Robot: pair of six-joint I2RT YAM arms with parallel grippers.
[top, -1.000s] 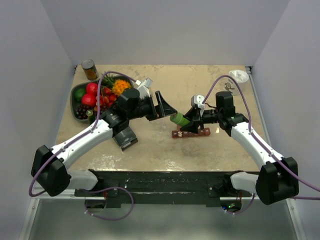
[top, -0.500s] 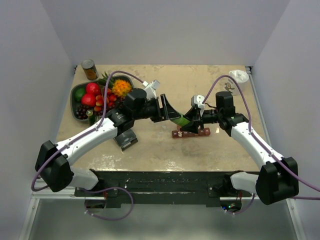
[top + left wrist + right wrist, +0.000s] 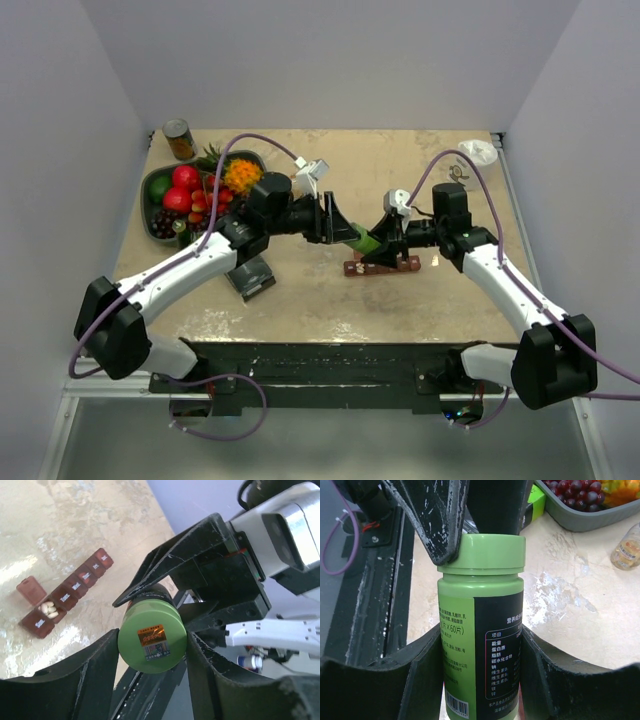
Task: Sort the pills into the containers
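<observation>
The pill organizer [image 3: 405, 264], a dark red-brown strip of small square compartments, lies flat on the surface [image 3: 330, 170] a little right of centre, directly under the right gripper [image 3: 380, 240]. In the left wrist view one compartment near the end of the strip [image 3: 70, 594] has its lid [image 3: 31, 590] flipped open, and a few white pills [image 3: 49, 610] lie inside. The other lids are down.

Above the strip, a green bottle [image 3: 362, 239] is held clear of the surface. The right gripper [image 3: 481, 635] is closed on its body, one finger pressed on each side of the label. The left gripper [image 3: 340, 228] meets the bottle from the other side, its two fingers set at either side of the green cap [image 3: 152, 636]. They sit right at the cap's edge, clamping it.

At the far left of the surface stands a dark tray [image 3: 150, 190] of fruit, with a can [image 3: 179, 139] just behind it.
</observation>
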